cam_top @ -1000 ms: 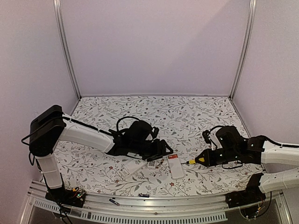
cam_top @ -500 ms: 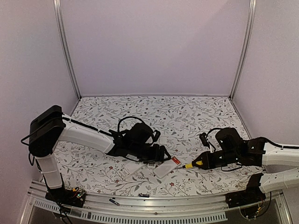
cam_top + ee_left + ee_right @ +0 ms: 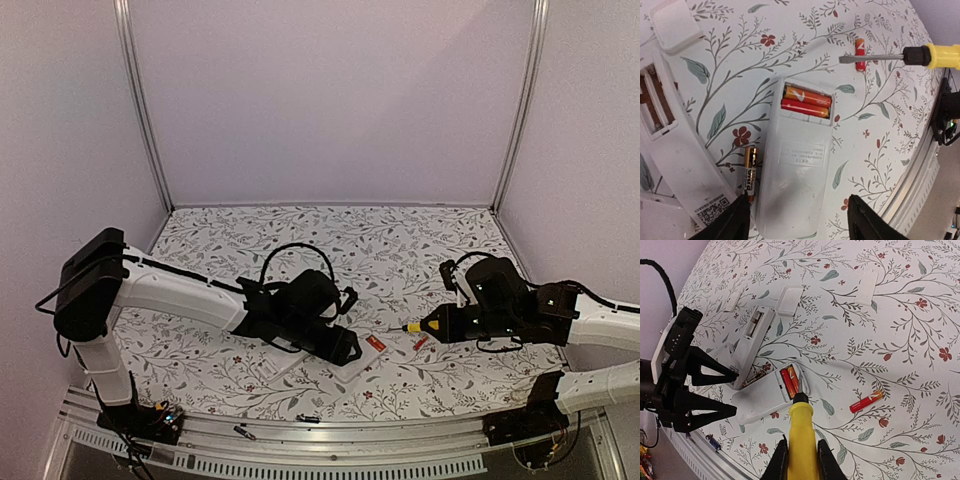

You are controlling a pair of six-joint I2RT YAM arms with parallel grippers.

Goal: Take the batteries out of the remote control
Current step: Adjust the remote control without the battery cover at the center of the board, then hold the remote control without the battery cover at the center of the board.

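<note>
A white remote lies back up with its compartment open. Two red-orange batteries sit in it. My left gripper is open and straddles the remote's lower end without touching it. A dark and gold battery lies along the remote's left side. A loose red battery lies on the table past the compartment, and also shows in the right wrist view. My right gripper is shut on the yellow handle of a screwdriver. Its tip hovers by the remote's battery end.
A second white remote with an empty open compartment lies beside the first. Two white covers lie farther back. The table's metal front rail runs in front of the left gripper.
The remote has turned and slid left. My left gripper has moved over its end. My right gripper has pulled the screwdriver up and back. A loose red battery now shows by its tip.
</note>
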